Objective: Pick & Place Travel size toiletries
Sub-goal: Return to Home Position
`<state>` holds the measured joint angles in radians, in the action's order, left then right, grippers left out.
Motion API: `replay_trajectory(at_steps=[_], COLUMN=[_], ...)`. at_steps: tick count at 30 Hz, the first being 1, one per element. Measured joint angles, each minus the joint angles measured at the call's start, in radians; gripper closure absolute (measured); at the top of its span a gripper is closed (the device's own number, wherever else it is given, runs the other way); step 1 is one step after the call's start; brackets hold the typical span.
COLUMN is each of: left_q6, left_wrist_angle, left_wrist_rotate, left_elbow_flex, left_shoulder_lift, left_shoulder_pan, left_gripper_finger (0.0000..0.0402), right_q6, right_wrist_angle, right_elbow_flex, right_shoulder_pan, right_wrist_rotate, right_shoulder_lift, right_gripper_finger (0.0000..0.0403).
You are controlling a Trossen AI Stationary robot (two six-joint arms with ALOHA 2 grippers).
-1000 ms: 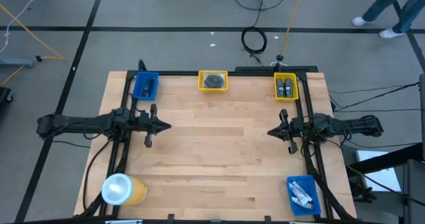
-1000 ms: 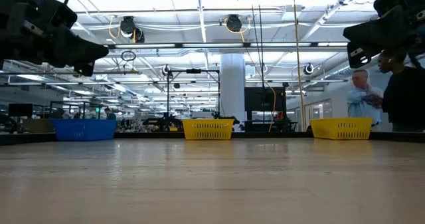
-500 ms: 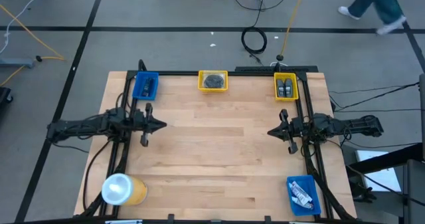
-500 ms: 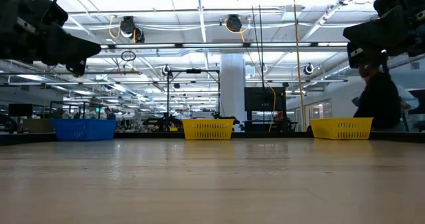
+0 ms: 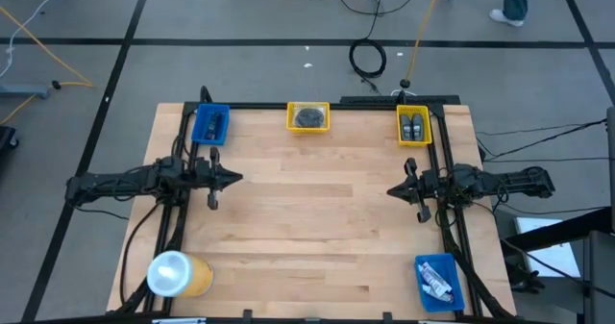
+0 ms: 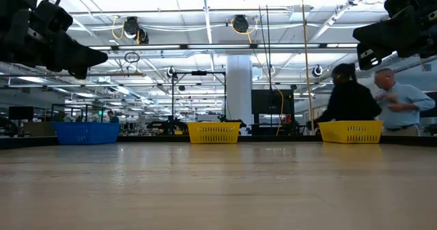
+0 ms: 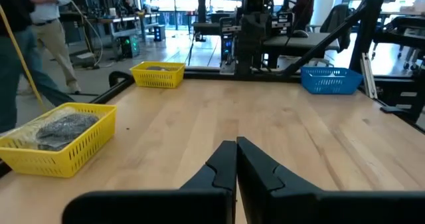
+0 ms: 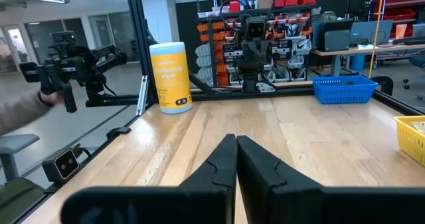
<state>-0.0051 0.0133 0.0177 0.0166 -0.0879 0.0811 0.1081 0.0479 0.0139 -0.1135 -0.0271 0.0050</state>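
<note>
The toiletries lie in bins at the table's edges. White tubes with blue marks (image 5: 434, 283) fill the blue bin at the near right corner. Black oblong pieces (image 5: 413, 127) sit in the far right yellow bin, and grey round discs (image 5: 308, 117) in the far middle yellow bin, also seen in the left wrist view (image 7: 63, 127). Dark items (image 5: 215, 124) lie in the far left blue bin. My left gripper (image 5: 239, 180) (image 7: 236, 141) hovers shut over the left side. My right gripper (image 5: 390, 191) (image 8: 236, 137) hovers shut over the right side. Both are above the table and hold nothing.
A large yellow tub of wipes with a white lid (image 5: 178, 274) (image 8: 169, 74) stands at the near left corner. The wooden table (image 5: 317, 228) lies bare between the two arms. Black frame rails run along its edges. People (image 6: 372, 104) move in the room beyond the far edge.
My left gripper has drawn back a little toward the table's left edge, staying shut. My right arm has kept still. People have walked across the room behind the table.
</note>
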Motion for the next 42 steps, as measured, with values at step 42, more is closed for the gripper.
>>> replay_trajectory(at_steps=[42], left_q6=[0.089], left_wrist_angle=[0.032], left_wrist_rotate=[-0.047], left_elbow_flex=[-0.003], left_shoulder_lift=[0.082], left_shoulder_pan=[-0.103], left_gripper_finger=[0.0392], right_q6=[0.000], right_wrist_angle=[0.000], right_elbow_flex=[0.000], right_shoulder_pan=[0.000], right_wrist_rotate=[0.000], right_shoulder_lift=[0.000], right_gripper_finger=[0.0399])
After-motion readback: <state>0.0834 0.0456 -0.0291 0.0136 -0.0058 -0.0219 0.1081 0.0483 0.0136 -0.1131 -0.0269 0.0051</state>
